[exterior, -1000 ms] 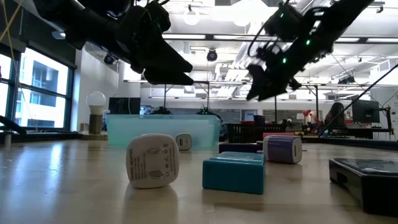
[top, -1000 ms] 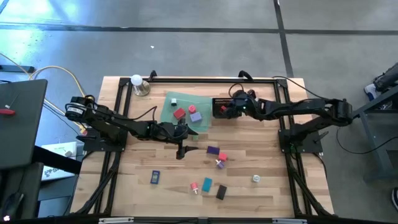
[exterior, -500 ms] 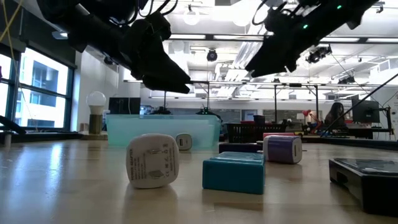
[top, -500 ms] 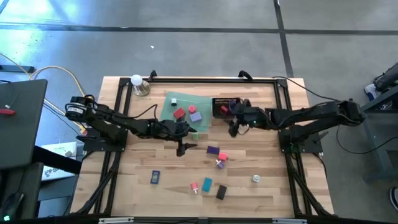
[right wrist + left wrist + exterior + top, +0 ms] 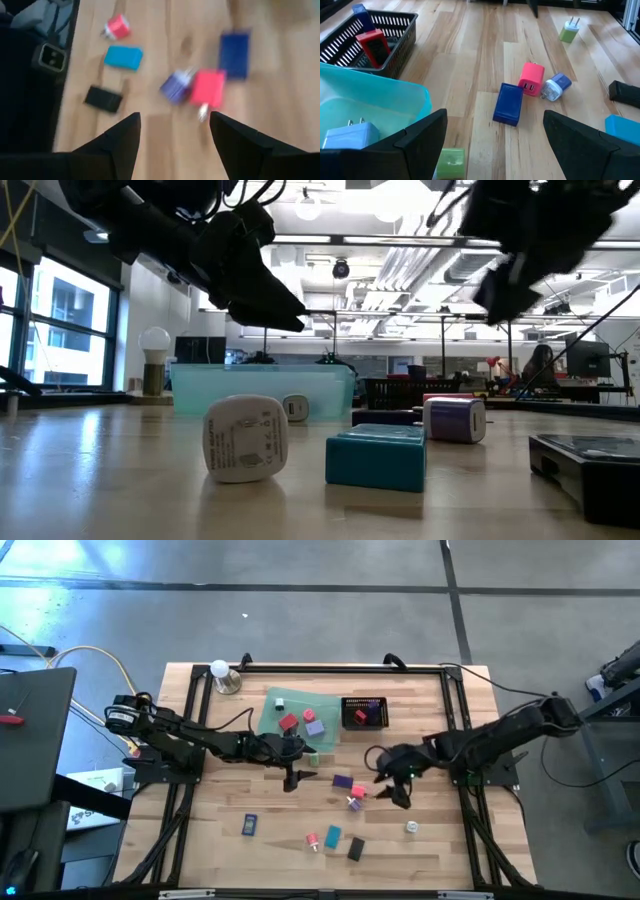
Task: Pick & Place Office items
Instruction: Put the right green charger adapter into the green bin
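The right gripper (image 5: 397,792) has been carried away from the black mesh basket (image 5: 365,712), over which it was positioned a second ago, and is now being held above the loose cluster at mid-table. Its fingers (image 5: 120,145) are standing apart with nothing seen between them. From this it is judged that a delivery to the basket has been completed and that the next pick is being lined up.

The left gripper (image 5: 291,777) is being held where it was a second ago, just off the near edge of the green tray (image 5: 272,717). Its fingers (image 5: 415,145) are spread wide and empty.

The cluster under the right gripper is made up of three items lying close together: the dark blue block (image 5: 509,103), the pink plug adapter (image 5: 531,79) and the purple plug adapter (image 5: 556,86). In the left wrist view, the blue block is lying flat with its long axis running away from the camera, nearly along the table's plank lines. The pink adapter is lying beside it, its prongs directed away from the block's near end. The purple adapter is lying tilted, its prong direction not being resolved.

Further items are lying nearer the front edge: a teal block (image 5: 332,836), a black block (image 5: 355,850) and a white adapter (image 5: 411,827). A red item (image 5: 374,46) is already lying in the basket.
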